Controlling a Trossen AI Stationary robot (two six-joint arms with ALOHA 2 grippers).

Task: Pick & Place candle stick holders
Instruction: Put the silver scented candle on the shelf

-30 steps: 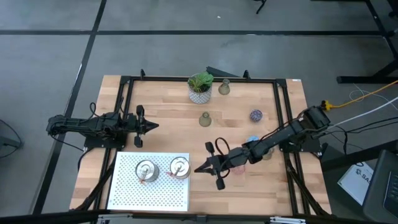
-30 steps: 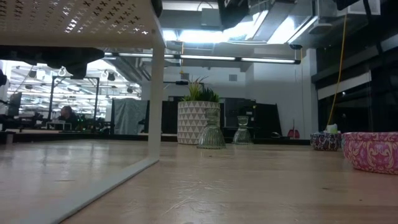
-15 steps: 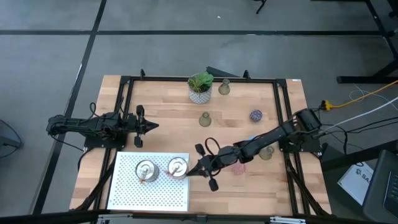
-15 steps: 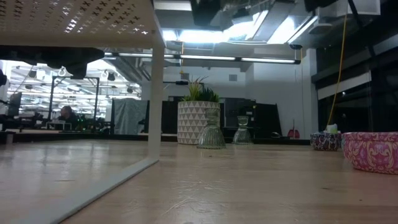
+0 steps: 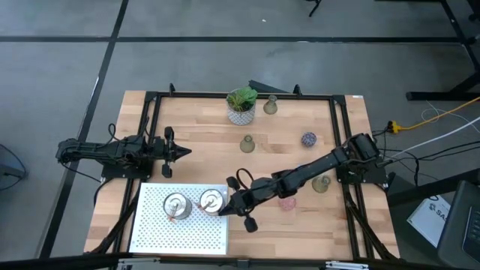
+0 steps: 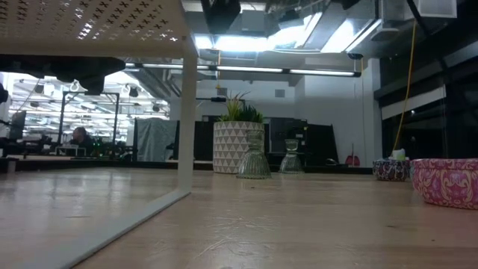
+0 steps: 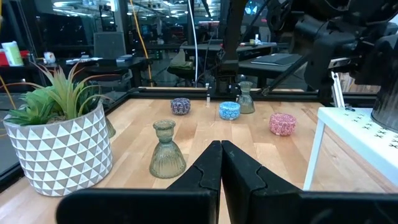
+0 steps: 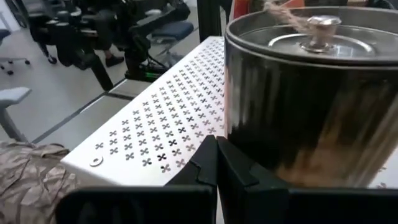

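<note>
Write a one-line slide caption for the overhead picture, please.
Right end effector, shut, beside a silver holder on the perforated white shelf; left end effector waits.

High view: blue holder not visible, hidden under the right arm (image 5: 315, 171). Right wrist view: silver holder (image 8: 311, 93) cut off at frame's right and top edges. Low view: pink holder (image 6: 448, 181) cropped at right edge.
</note>
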